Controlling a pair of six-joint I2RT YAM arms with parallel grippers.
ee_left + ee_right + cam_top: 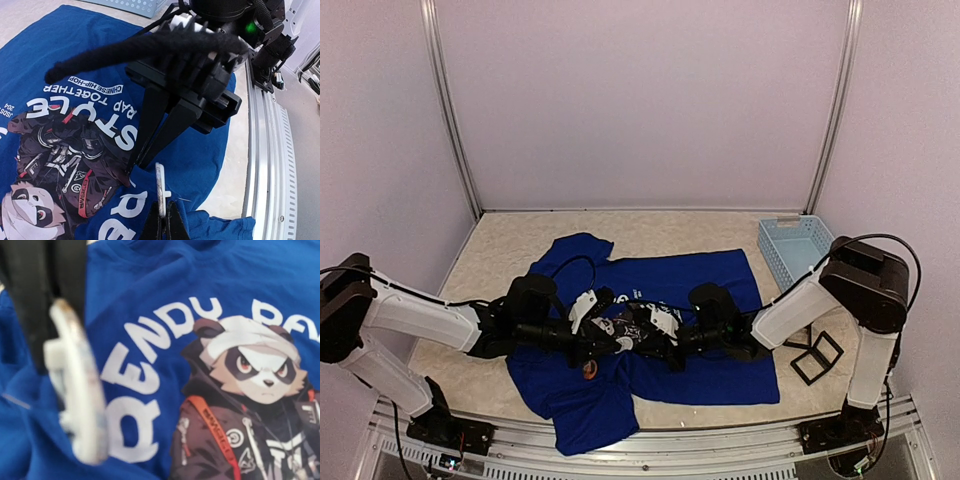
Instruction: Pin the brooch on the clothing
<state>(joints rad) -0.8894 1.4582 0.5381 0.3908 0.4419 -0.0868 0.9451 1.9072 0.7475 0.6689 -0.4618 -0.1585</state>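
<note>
Ready to pin, midway along the near edge.
Top: shirt lies there. Left wrist: left gripper clamps the brooch; right gripper pinches a shirt fold. Right wrist: brooch blurred beside the print. Risk: the fold could slip, leaving the pin to miss cloth.

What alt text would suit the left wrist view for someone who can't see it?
The left pincer holds a thin white brooch edge-on over a blue shirt with a panda print. The black right pincer pinches a fold of shirt beside it.
</note>
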